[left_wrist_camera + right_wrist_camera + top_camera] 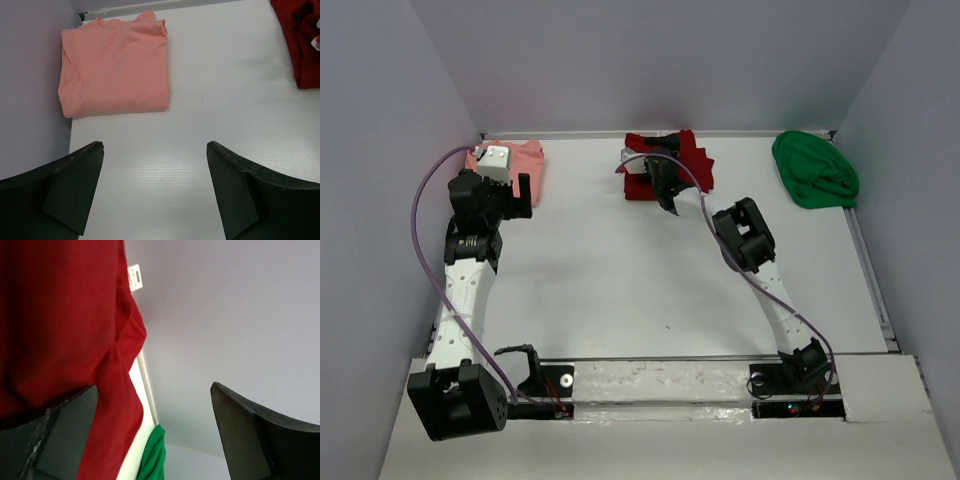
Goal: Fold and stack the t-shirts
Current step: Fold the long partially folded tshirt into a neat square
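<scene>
The salmon-pink t-shirt lies folded in the back left corner, a neat rectangle in the left wrist view. My left gripper hovers just in front of it, open and empty over bare table. The dark red t-shirt lies crumpled at the back centre. My right gripper is over its back part, open and turned on its side; red cloth with a white tag drapes against one finger. The bright green t-shirt is bunched at the back right.
Grey walls close off the table on the left, back and right, with a thin rail along the right edge. Purple cables loop from both arms. The arm bases stand at the near edge.
</scene>
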`<state>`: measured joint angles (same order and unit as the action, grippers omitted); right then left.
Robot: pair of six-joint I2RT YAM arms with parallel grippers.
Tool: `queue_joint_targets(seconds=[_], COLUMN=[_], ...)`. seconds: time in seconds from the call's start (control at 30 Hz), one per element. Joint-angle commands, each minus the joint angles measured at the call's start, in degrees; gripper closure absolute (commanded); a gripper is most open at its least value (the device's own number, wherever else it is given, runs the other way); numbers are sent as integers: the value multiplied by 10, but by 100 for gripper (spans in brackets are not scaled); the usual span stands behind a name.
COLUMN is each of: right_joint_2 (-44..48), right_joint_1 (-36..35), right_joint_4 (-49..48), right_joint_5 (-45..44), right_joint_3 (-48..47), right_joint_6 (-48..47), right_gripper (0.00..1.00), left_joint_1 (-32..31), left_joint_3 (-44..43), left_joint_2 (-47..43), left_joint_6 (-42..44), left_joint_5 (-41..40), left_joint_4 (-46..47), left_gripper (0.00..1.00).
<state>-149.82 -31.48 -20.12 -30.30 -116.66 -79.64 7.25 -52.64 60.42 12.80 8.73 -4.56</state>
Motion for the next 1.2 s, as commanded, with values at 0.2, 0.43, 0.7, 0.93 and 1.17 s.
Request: queue_joint_targets(seconds=[0.2,0.43,0.7,0.93,1.17], right_joint_2=[47,-6,30,109,168], right_joint_1=[6,6,6,-18,-37], right_joint_4=[-28,-24,-19,-30,-26], right_joint_5=[-23,-24,-27,-36,-48], right_joint_3=[110,113,201,320,390], right_joint_6=[35,68,96,127,145], right_gripper=[0,0,0,0,0], left_joint_1=[6,8,8,9,8], left_joint_3=[-21,-19,-20,-21,-26], left_joint_2=[-26,-25,-22,-22,-21], left_joint_6=[-8,-6,-6,-11,-17], left_joint_5=[34,37,50,66,84], left_joint_4=[10,11,11,14,14], left_gripper=[4,4,4,4,4])
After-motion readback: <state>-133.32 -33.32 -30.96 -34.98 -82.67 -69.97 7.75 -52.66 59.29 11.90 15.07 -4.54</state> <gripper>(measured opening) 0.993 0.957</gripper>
